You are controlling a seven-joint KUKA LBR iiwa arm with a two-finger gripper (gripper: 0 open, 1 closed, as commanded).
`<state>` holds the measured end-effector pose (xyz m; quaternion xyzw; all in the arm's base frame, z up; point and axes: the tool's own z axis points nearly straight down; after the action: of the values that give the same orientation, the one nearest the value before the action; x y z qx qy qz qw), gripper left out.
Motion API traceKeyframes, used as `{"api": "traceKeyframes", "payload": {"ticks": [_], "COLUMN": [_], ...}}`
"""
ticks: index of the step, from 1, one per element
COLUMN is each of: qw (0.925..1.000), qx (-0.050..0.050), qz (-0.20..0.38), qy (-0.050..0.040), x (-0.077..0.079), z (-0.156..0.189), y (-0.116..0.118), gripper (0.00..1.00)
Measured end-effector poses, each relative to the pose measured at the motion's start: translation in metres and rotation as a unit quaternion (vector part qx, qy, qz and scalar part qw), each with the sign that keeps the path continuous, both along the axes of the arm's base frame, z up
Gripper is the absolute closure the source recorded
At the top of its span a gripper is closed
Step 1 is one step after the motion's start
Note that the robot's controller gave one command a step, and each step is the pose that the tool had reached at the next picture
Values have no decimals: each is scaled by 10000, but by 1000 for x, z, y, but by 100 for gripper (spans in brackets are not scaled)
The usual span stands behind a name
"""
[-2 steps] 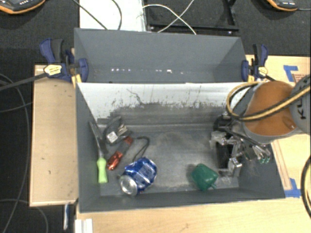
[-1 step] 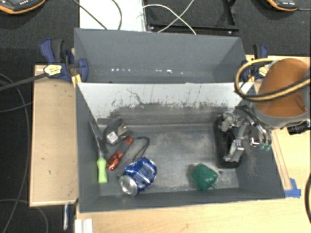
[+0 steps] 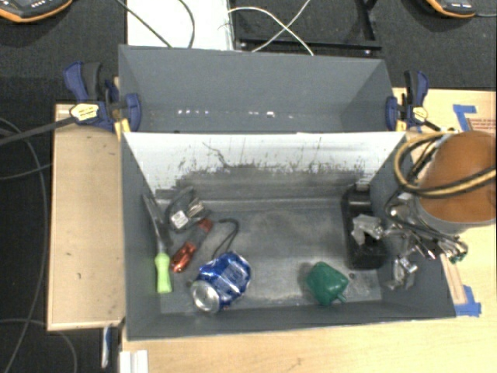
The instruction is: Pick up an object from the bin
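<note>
Where the arm enters from the right, you find the claw [image 3: 363,245] low in the right-hand part of the grey bin [image 3: 256,92], close to its right wall. You cannot tell whether the claw is open or closed. The nearest thing is a black object, right at the claw's fingers; a green rounded lump [image 3: 324,282] lies on the bin floor toward the front edge, just beside the claw on its left. Well apart, left of centre at the front, lies a crushed blue can [image 3: 221,280]. Near the left wall lie a green-handled tool [image 3: 163,272], a red-handled tool [image 3: 185,256], a black cord loop [image 3: 227,230] and a small metal part [image 3: 184,212].
</note>
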<state>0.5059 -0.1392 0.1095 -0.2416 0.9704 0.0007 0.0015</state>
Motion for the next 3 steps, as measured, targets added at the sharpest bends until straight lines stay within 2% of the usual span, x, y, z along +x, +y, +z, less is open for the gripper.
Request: {"api": "traceKeyframes", "payload": {"ticks": [1,2,3], "qw": [9939,9810,9810], "qx": [-7,0,0], "qz": [1105,1939,1939], "qy": [-49,-22,-22], "x": [-17,-2,-2], "z": [-40,-39,-39], "y": [70,83,83], "gripper": [0,100,100]}}
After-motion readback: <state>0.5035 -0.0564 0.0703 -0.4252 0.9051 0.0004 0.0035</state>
